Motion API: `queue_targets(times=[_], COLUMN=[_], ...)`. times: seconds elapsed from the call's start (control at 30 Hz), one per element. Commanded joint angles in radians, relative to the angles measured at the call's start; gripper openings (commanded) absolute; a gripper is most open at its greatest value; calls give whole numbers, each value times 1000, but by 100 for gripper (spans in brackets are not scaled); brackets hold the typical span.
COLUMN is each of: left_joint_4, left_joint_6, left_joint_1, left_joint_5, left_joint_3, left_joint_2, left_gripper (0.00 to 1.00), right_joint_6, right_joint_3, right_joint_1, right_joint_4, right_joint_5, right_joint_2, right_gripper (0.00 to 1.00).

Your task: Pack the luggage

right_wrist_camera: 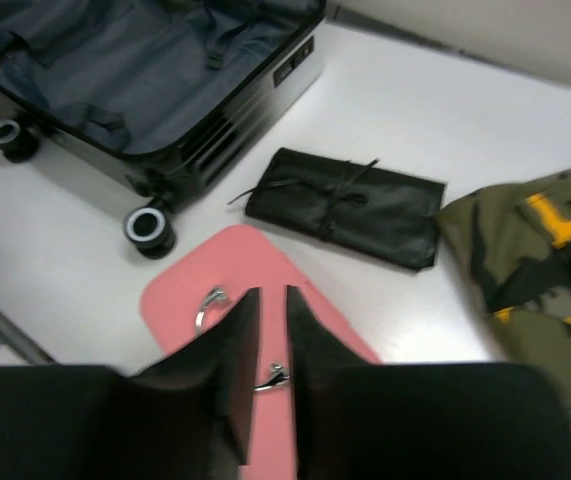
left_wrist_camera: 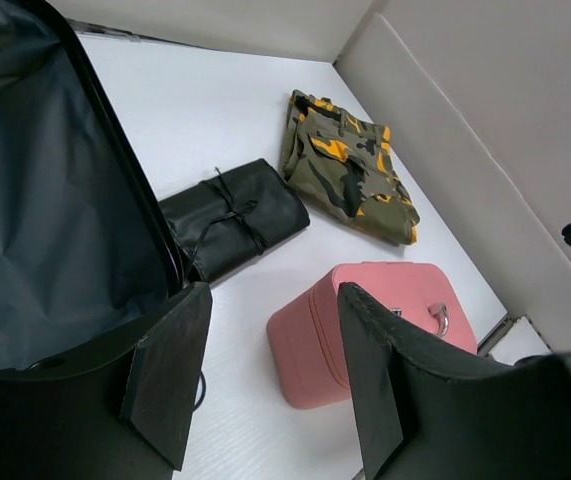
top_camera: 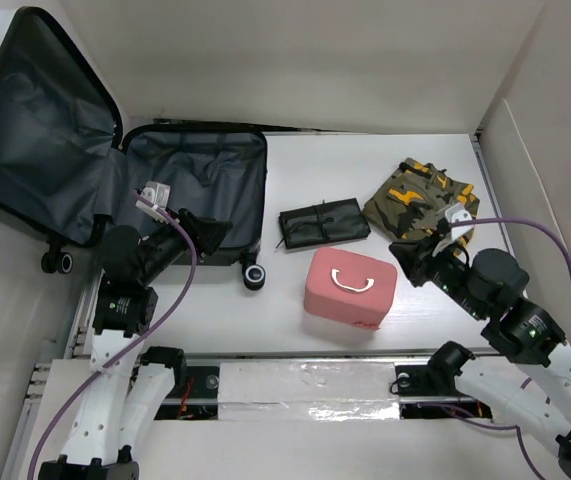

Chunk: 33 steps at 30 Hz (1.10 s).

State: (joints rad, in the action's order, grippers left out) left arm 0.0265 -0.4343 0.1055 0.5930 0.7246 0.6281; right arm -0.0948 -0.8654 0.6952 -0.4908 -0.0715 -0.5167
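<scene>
Left end effector (left_wrist_camera: 275,295) half open and holding nothing, at the near rim of the luggage (top_camera: 205,180); right end effector (right_wrist_camera: 270,295) narrowed to a slit, gripping nothing, over the pink case (top_camera: 350,290).
The luggage lies open at the far left of the desk (top_camera: 365,150), its 2 grey-lined halves facing up, the lid swung out to the left. A black rolled pouch (top_camera: 323,224) lies just right of it, and a folded camouflage garment (top_camera: 420,195) further right.
</scene>
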Motion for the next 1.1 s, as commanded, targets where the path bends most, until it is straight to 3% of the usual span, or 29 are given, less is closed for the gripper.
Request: queue_targets(times=[0.0,0.07,0.2,0.3,0.37,0.43,0.5,0.6,0.63,0.67,0.7,0.8,1.07], left_joint_4=[-33,-33,-33,-37,-39,-31,-28,-28,-28,-28,-28,-28,-28], left_joint_6=[25,26,31,31,32,35,39,42,40,42,42,42,42], left_joint_1=[3,3,3,3,3,3,3,3,3,3,3,3,3], left_joint_5=[-2,-13,-24,-19,-21,-38,-45,-41,-41,-42,-44,-41,-45], left_joint_3=[16,7,4,1,1,2,2,2,2,2,2,1,4], left_joint_2=[-7,-11,-8,-14,-19,-22,-28,-30,-31,-31,-33,-31,-33], left_gripper=[51,49,41,25,7,0,0,0,10,14,15,18,24], right_joint_6=[21,30,44,44,33,33,35,18,15,14,13,13,1], right_joint_3=[-41,-37,-38,-35,-34,-34,-34,-21,-23,-24,-26,-34,-26], right_joint_1=[6,6,15,15,15,15,33,93,122,135,147,171,181], right_joint_4=[26,32,17,5,-12,-41,-51,-25,-25,-25,-26,-34,-80], right_joint_5=[-33,4,64,64,50,56,64,76,40,30,23,26,44], right_joint_2=[-22,-37,-85,-126,-182,-238,-314,-386,-402,-416,-440,-470,-516], right_gripper=[13,6,9,10,10,7,3,6,9,13,27,37,38])
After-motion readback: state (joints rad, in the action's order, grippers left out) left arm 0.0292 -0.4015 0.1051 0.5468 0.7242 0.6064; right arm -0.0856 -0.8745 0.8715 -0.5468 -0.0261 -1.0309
